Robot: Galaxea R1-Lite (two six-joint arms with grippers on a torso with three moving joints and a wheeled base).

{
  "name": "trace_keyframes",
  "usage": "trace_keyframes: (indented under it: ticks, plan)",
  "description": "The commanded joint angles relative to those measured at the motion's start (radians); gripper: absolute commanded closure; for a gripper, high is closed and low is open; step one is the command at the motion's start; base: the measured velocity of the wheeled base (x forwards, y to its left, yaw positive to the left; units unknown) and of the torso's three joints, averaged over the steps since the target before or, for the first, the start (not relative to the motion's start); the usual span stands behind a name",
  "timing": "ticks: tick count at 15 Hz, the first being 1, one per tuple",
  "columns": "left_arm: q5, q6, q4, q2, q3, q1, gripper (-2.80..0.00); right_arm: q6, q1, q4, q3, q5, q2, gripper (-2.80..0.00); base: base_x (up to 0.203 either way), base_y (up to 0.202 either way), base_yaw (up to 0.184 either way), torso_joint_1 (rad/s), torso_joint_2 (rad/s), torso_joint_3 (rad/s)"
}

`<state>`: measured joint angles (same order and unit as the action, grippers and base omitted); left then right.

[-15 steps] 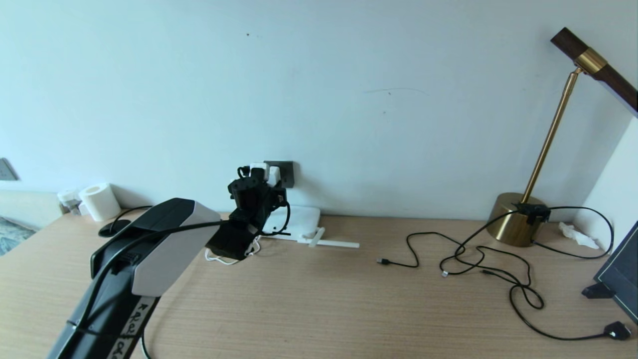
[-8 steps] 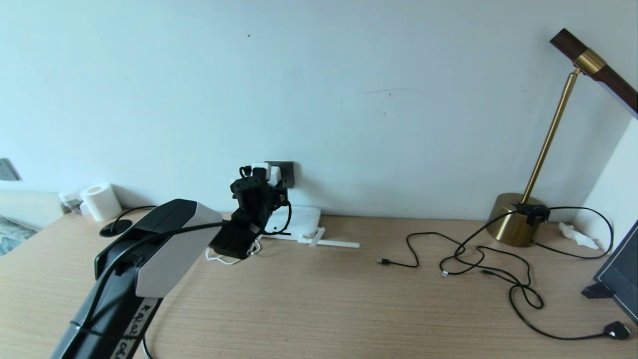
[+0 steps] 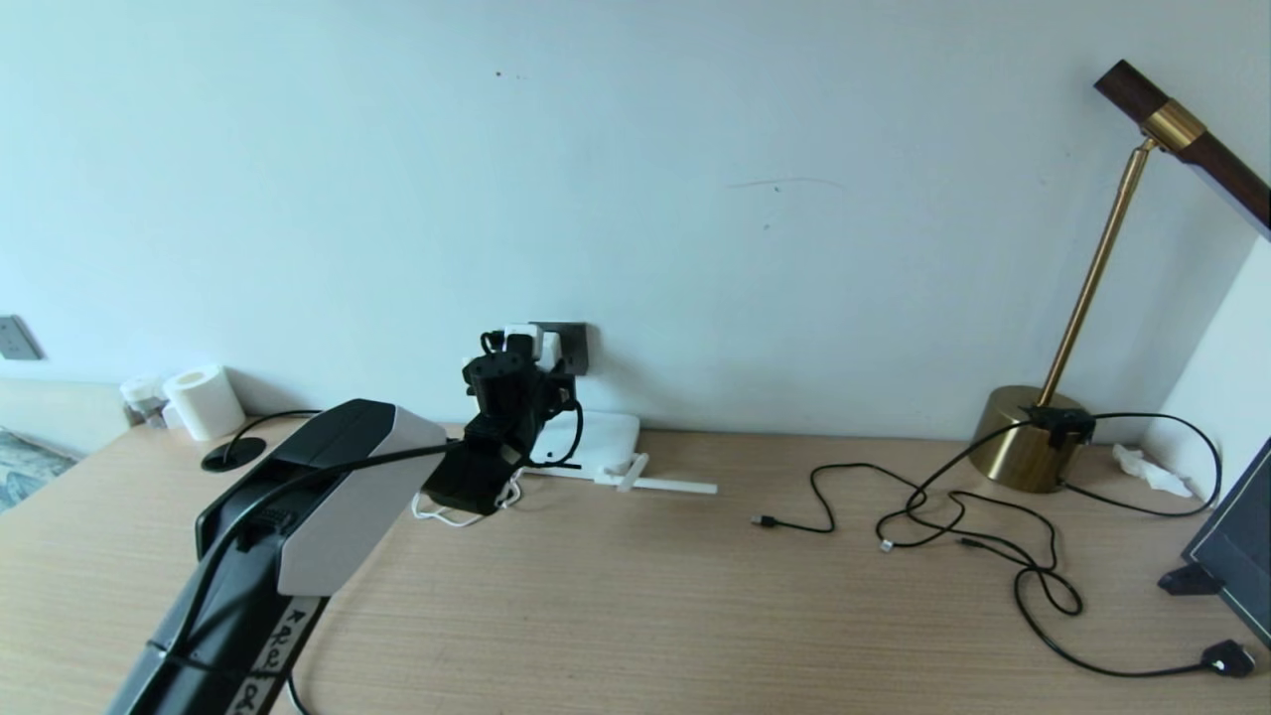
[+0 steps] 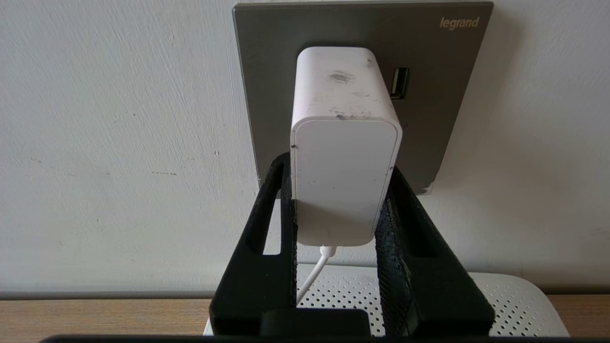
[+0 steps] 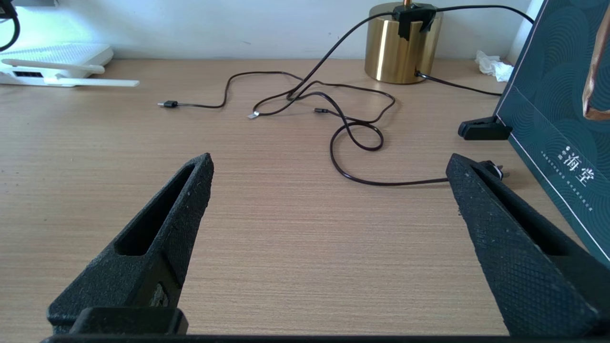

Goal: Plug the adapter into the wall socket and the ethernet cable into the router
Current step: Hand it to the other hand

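The left gripper (image 4: 339,190) pinches the adapter (image 4: 340,143) by its sides at centre frame. The adapter's long axis runs upright (cord end down), its front against the wall socket (image 4: 443,119). The right gripper (image 5: 329,228), spread wide, hangs over the table (image 5: 286,247).

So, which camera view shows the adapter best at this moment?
The left wrist view: the adapter fills the centre, clamped by the left gripper against the wall socket. In the head view it is small and partly hidden. The right wrist view misses it.
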<state>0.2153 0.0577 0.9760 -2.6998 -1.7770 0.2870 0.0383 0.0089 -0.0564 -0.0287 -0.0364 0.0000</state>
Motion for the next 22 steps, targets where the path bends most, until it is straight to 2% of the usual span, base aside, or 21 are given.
trace_keyframes:
  ticks: [1,9,22]
  plan:
    - [0.001,0.001,0.004,-0.006,-0.003,0.000,0.00,0.000,0.000,0.000,0.000,0.001,0.000,-2.80,0.000,0.000,0.000,0.000,0.00,0.000]
    - [0.021,0.001,0.004,-0.015,-0.006,0.009,0.00,0.000,0.000,0.000,0.000,0.000,0.000,-2.80,0.000,0.000,0.000,0.000,0.00,0.000]
    - [0.007,0.001,0.007,-0.015,-0.005,-0.005,0.00,0.000,0.000,0.000,0.000,0.000,0.000,-2.80,0.000,0.000,0.000,0.000,0.00,0.000]
